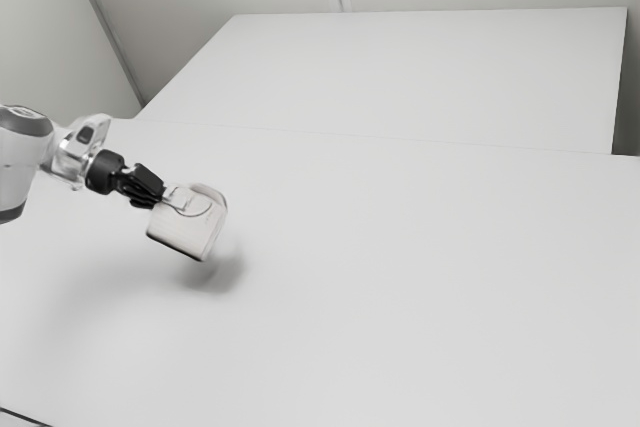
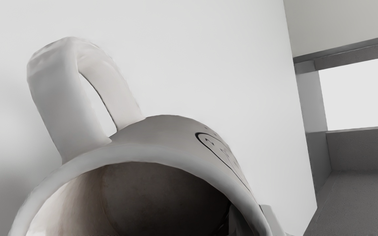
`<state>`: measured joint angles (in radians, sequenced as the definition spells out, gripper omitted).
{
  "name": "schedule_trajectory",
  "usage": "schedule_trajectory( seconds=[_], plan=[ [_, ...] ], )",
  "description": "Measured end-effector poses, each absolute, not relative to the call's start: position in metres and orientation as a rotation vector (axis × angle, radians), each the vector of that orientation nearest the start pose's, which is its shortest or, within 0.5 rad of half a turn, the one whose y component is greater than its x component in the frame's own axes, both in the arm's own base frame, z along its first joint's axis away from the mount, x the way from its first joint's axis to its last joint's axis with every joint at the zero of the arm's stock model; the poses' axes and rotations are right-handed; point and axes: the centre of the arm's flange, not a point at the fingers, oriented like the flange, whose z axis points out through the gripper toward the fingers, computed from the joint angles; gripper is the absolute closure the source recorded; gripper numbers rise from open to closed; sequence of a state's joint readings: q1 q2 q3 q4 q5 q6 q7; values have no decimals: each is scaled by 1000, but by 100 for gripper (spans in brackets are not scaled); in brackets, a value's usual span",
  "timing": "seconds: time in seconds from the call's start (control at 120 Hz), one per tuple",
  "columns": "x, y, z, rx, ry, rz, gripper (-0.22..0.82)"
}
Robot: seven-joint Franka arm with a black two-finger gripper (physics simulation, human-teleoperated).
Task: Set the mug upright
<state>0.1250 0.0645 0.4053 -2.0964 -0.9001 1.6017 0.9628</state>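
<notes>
Mug [image 2: 162, 132] smooth, ceramic-looking, soft sheen; tabletop [image 1: 420, 287] smooth, matt; gripper [image 1: 174, 196] mostly dull, plastic-looking

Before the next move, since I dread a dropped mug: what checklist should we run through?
1. Gripper shut on mug, one finger inside, one outside: ok.
2. Handle free of the fingers: ok.
3. Mug upright: not ok, it tilts.
4. Mug's low edge clear of the table: cannot tell; its shadow lies close by.
5. Grip firm enough to turn it: cannot tell.
</notes>
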Motion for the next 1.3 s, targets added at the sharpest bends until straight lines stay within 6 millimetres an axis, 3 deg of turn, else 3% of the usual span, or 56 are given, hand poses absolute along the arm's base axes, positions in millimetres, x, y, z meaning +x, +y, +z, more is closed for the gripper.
schedule_trajectory(
  seconds=[0.233, 0.433, 0.65, 0.808, 0.867, 0.958, 1.0, 1.192, 1.3],
  plan=[
    [516, 172, 468, 2613, -384, 120, 78],
    [537, 123, 490, 2882, -520, 69, 78],
    [540, 54, 443, 2996, -582, 51, 78],
    [554, 21, 401, 3021, -570, 41, 78],
    [557, 30, 391, 3036, -510, 42, 78],
    [557, 80, 376, 3065, -326, 31, 78],
    [556, 91, 368, 3070, -274, 21, 78],
    [554, 62, 343, 3069, -258, -24, 77],
    [552, 65, 340, 3067, -211, -19, 54]
  ],
)
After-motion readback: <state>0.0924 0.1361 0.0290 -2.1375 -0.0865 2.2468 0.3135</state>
